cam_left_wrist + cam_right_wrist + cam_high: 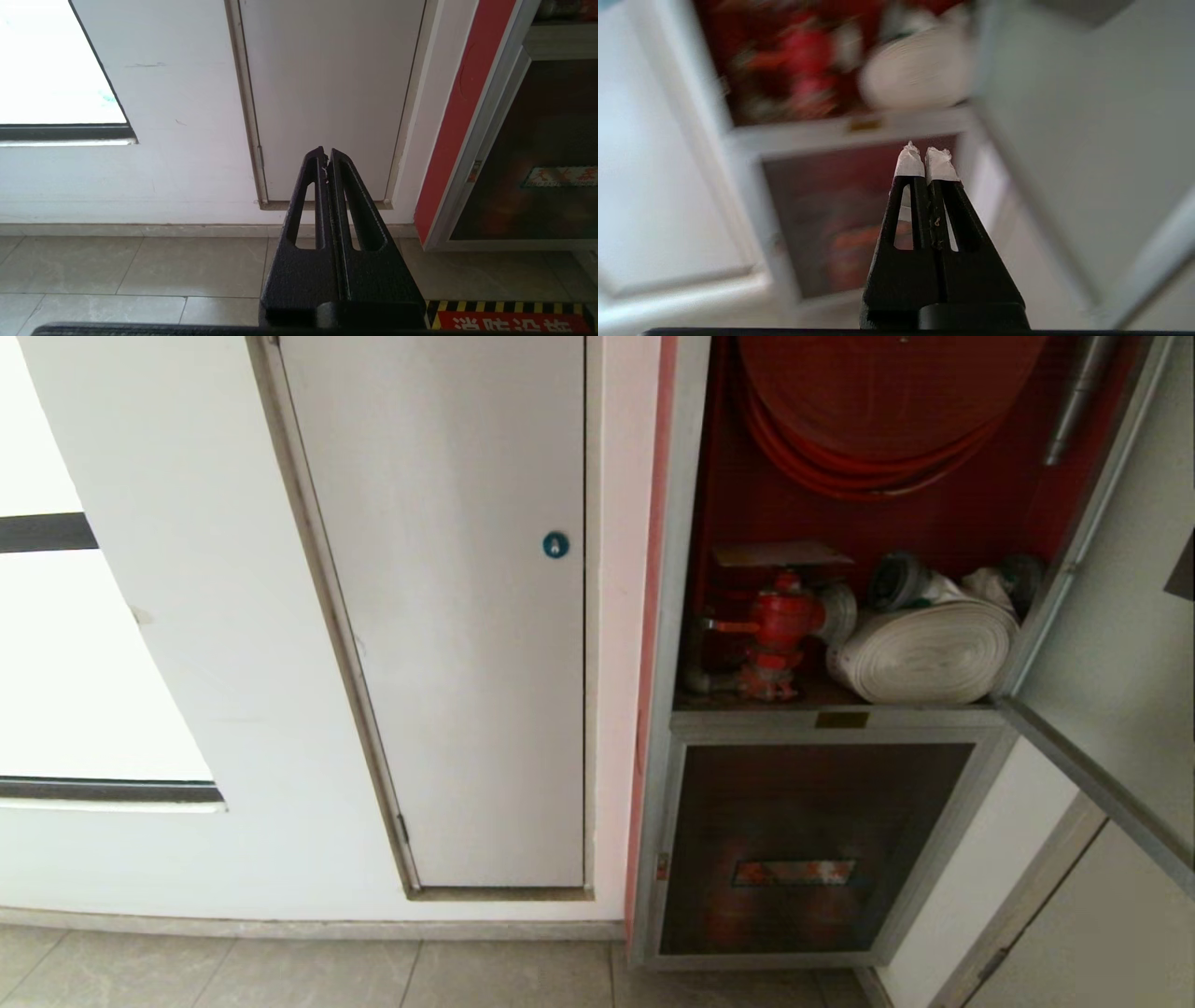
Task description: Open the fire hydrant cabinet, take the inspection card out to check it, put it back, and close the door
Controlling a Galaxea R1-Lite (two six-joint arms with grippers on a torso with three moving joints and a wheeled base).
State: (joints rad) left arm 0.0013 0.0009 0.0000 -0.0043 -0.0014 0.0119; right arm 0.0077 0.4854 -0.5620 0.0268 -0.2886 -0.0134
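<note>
Red-lined aluminium fire hydrant cabinet, coiled white hose, frosted door open.

The fire hydrant cabinet has a silver-grey frame and a red interior, holding a red valve and a white rolled hose. Beside it, a plain white door carries a small blue round lock. The floor tiles are pale grey-beige.

right gripper closed, facing open fire hydrant cabinet, rolled white hose
</note>
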